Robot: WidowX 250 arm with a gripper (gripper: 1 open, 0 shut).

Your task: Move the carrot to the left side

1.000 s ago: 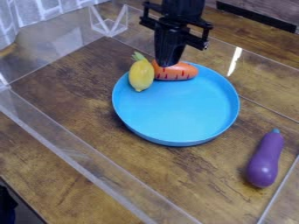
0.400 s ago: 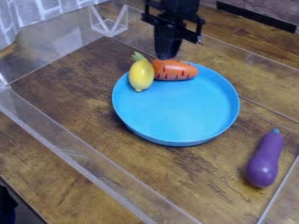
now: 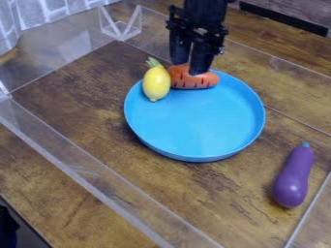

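The orange-red carrot lies on its side on the back left part of the blue plate, touching the yellow lemon-like fruit to its left. My black gripper hangs straight down over the carrot, open, with one finger on each side of the carrot's upper edge. The fingertips hide part of the carrot's back side. I cannot tell whether they touch it.
A purple eggplant lies on the wooden table at the right, off the plate. A clear plastic wall runs along the table's left and front edges. Bare wood shows to the left of the plate.
The gripper was shut above the carrot a second ago, rose slightly, and now has its fingers spread and lowered onto the carrot. The carrot, lemon and eggplant have not moved.
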